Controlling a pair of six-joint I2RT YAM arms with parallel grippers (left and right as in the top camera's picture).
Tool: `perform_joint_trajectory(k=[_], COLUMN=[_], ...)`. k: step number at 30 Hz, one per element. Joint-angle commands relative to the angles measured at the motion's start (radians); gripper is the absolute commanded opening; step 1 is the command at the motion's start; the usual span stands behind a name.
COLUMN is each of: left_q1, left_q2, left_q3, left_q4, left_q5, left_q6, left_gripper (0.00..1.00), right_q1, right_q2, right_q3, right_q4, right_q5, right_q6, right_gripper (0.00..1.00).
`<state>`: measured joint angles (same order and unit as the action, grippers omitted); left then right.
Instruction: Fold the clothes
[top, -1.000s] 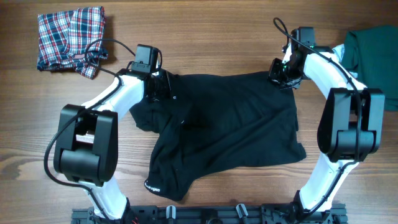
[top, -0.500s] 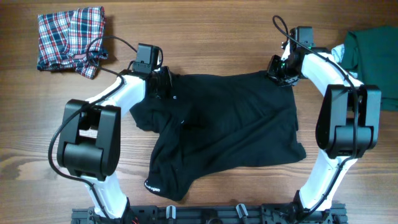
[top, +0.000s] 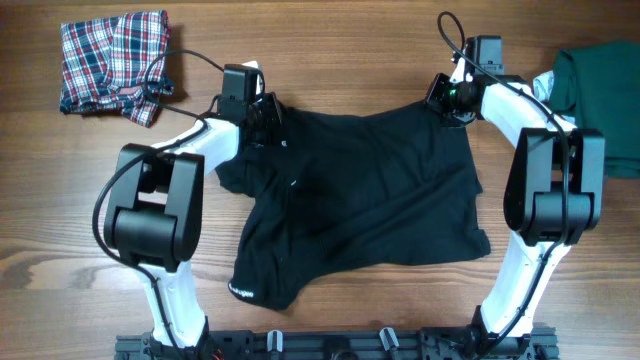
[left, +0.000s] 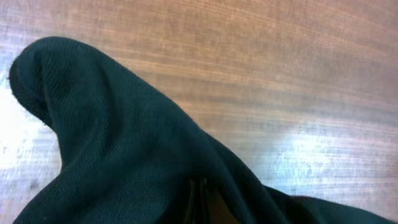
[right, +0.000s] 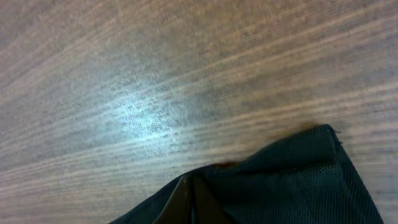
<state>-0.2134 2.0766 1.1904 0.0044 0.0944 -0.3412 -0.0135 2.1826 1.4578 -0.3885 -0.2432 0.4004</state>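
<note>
A large black shirt (top: 370, 205) lies spread and rumpled across the middle of the wooden table. My left gripper (top: 262, 118) is shut on the shirt's far left corner; black cloth (left: 124, 162) drapes over its fingers (left: 202, 205) in the left wrist view. My right gripper (top: 447, 100) is shut on the shirt's far right corner, and the cloth (right: 298, 180) bunches at its fingertips (right: 196, 199) in the right wrist view. The far edge of the shirt runs between the two grippers. A small white logo (top: 243, 294) shows at the near left hem.
A folded red-blue-white plaid garment (top: 112, 55) lies at the far left corner, with the left arm's cable over its edge. A dark green garment (top: 598, 85) lies at the far right edge. Bare wood table (top: 350, 50) runs behind the shirt.
Both grippers have moved away toward the far side of the table, pulling the shirt's far edge with them and leaving its middle sagging a little more. The shirt has slid slightly farther back.
</note>
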Motion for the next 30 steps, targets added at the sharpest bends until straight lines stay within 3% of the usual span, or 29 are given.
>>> perform_joint_trajectory(k=[1,8,15,17,18,21,23,24,25,30], left_q1=[0.042,0.150,0.257,0.272,0.272,0.270,0.270,0.262,0.256,0.213], left_q2=[0.065,0.067,0.067,0.063,0.052,-0.013,-0.072,-0.138,-0.170,-0.338], left_q3=[-0.023,-0.023,-0.023,-0.019,-0.002,0.063,0.110,0.152,0.163,0.167], left_q4=[0.045,0.163,0.180,0.165,0.122,-0.005,-0.110,-0.217,-0.253,-0.425], left_q5=[-0.038,-0.078,-0.077,-0.072,-0.065,-0.063,-0.061,-0.058,-0.054,0.039], left_q6=[0.020,0.021,0.053,0.092,0.120,0.153,0.151,0.151,0.152,0.152], left_gripper=[0.04,0.05,0.07,0.14,0.26,0.59,0.65,0.70,0.71,0.71], right_q1=[0.010,-0.006,-0.089,-0.121,-0.134,-0.147,-0.147,-0.147,-0.147,-0.145], right_q2=[0.117,0.117,0.117,0.117,0.115,0.103,0.080,0.051,0.037,-0.033], right_q3=[-0.045,-0.045,-0.043,-0.028,-0.014,0.049,0.089,0.115,0.127,0.176], right_q4=[0.011,0.073,0.066,0.036,0.010,-0.080,-0.144,-0.167,-0.174,-0.226], right_q5=[0.063,0.153,0.171,0.148,0.134,0.160,0.199,0.198,0.198,0.135], right_q6=[0.019,0.029,0.048,0.042,0.019,-0.064,-0.064,-0.068,-0.068,-0.086], right_gripper=[0.04,0.04,0.04,0.04,0.06,0.28,0.59,0.91,0.98,1.00])
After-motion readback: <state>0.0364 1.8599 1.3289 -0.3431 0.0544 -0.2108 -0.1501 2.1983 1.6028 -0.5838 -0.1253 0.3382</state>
